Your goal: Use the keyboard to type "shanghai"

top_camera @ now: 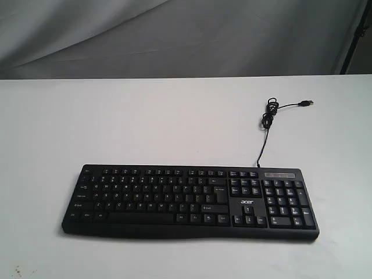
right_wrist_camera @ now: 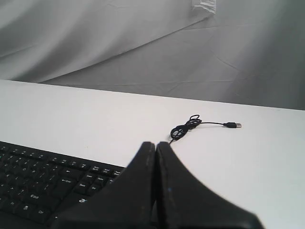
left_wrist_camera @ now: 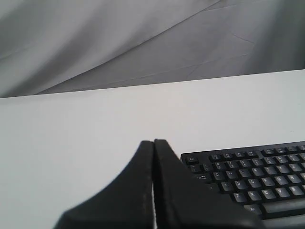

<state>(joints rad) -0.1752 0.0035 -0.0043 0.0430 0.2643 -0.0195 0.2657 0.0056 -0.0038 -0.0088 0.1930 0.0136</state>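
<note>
Two pincers: the left pincer (left_wrist_camera: pixel 153 141) and the right pincer (right_wrist_camera: pixel 156 143) are each closed tight together, gripping nothing. One black keyboard (top_camera: pixel 174 200) lies along the tabletop (top_camera: pixel 116 122) edge nearest the exterior camera. Its one cable (top_camera: pixel 268 109) runs toward the far edge, coiled, with its plug (top_camera: pixel 306 103) lying loose. Bare surface stretches beyond the keyboard and past both its ends.
</note>
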